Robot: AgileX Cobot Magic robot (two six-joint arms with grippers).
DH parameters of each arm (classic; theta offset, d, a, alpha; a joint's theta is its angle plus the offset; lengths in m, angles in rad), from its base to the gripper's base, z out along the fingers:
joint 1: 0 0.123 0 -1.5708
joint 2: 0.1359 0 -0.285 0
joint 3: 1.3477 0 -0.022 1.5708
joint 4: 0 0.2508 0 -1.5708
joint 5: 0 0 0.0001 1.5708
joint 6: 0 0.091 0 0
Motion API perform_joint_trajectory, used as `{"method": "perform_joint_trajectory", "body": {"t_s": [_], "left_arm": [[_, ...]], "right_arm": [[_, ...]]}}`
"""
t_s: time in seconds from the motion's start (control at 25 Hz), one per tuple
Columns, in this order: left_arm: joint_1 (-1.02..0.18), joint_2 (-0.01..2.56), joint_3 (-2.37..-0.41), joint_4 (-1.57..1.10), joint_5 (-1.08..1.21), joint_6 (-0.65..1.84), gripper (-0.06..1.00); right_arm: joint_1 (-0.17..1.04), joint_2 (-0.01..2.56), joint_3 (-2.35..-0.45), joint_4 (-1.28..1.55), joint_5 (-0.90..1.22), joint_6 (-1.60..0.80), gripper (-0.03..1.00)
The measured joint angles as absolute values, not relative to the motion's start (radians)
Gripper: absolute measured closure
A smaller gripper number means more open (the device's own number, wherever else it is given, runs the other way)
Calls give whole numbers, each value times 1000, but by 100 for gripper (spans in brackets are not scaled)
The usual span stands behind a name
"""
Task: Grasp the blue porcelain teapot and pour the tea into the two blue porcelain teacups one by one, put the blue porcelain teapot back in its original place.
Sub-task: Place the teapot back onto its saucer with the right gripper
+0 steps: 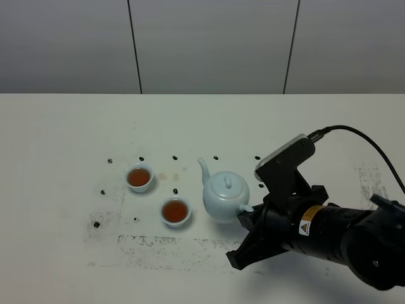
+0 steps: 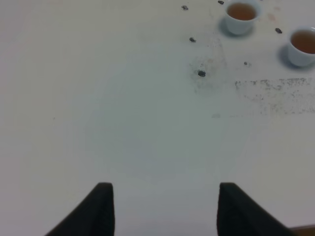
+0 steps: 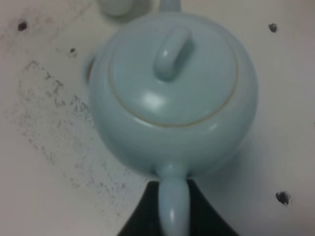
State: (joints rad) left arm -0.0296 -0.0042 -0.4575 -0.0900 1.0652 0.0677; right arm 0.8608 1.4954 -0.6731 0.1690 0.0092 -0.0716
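The fingers [image 2: 101,209] of the left gripper [image 2: 162,191] stand wide apart with nothing between them. They hang over a bare stretch of the white table [image 2: 123,123]. From that wrist camera the two cups [image 2: 241,14] show well beyond the fingertips, among small dark specks [image 2: 201,73] on the table top.

In the high view, the first cup [image 1: 139,177] sits furthest left. The second cup [image 1: 175,211] is a little to its right and nearer the front edge, and the two stand close but apart. Both are upright and hold reddish-brown tea.

Just right of the second cup is the teapot [image 1: 225,197]. It is held upright a little above the table with its lid on, and its spout points back and left towards the cups. It touches neither cup.

Right of the teapot is the right gripper [image 1: 249,218], reaching in low from the front right corner. Its dark fingers [image 3: 209,219] are clenched on the teapot's loop handle, one on each side, as the right wrist camera shows from above the lid.
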Motion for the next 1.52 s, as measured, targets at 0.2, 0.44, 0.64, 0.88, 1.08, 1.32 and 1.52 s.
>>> {"method": "perform_joint_trajectory", "body": {"t_s": [0.2, 0.44, 0.64, 0.88, 1.08, 1.32, 1.52], "left_arm": [[-30, -4, -457, -90, 1065, 68, 45], [-30, -4, -457, -90, 1065, 68, 45], [-30, -4, -457, -90, 1065, 68, 45], [-30, -4, -457, -90, 1065, 67, 45], [-30, -4, -457, -90, 1065, 67, 45], [-30, -4, -457, -90, 1065, 67, 45], [-30, -4, -457, -90, 1065, 67, 45]], "right_arm": [[861, 1533, -611, 196, -112, -47, 94], [885, 1613, -586, 207, -174, -42, 94], [891, 1683, -583, 210, -235, -41, 94], [891, 1727, -579, 212, -257, -41, 94], [891, 1703, -578, 213, -259, -42, 94], [882, 1687, -623, 229, -200, -94, 94], [854, 1676, -716, 233, -114, -159, 94]]}}
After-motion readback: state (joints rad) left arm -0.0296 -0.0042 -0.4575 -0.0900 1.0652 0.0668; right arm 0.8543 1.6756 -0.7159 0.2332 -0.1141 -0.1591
